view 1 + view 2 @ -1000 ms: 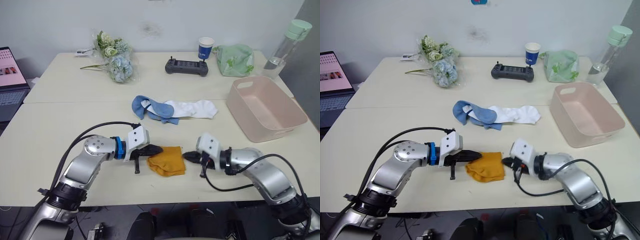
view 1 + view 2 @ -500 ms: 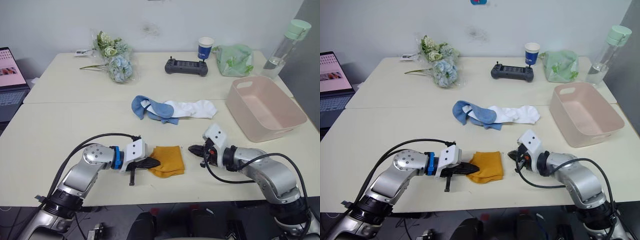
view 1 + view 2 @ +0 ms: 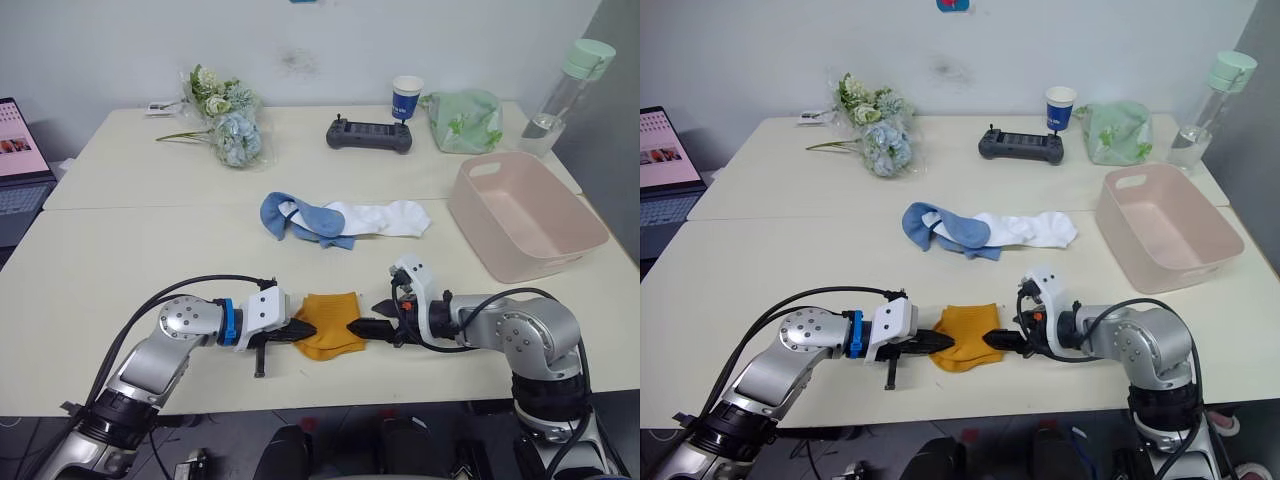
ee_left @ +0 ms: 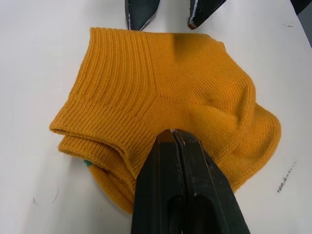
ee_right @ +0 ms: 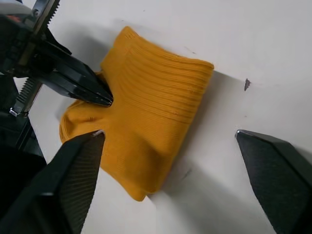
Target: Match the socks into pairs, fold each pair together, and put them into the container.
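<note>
right end effector (image 5: pixel 170 141) has closed in, fingers spread wide, on the folded mustard-orange fabric socks (image 3: pixel 326 322) — left end effector (image 4: pixel 174 138) rests shut on their nine o'clock edge.

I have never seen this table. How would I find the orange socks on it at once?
Start at the pink tub on the robot's right, then look toward the near table edge. The folded orange socks lie there between the left claw and right claw. The other socks, blue and white, lie farther back.

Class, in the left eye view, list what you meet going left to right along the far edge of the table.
Laptop → artificial flowers → black controller → blue paper cup → pale green cloth bag → water bottle.
</note>
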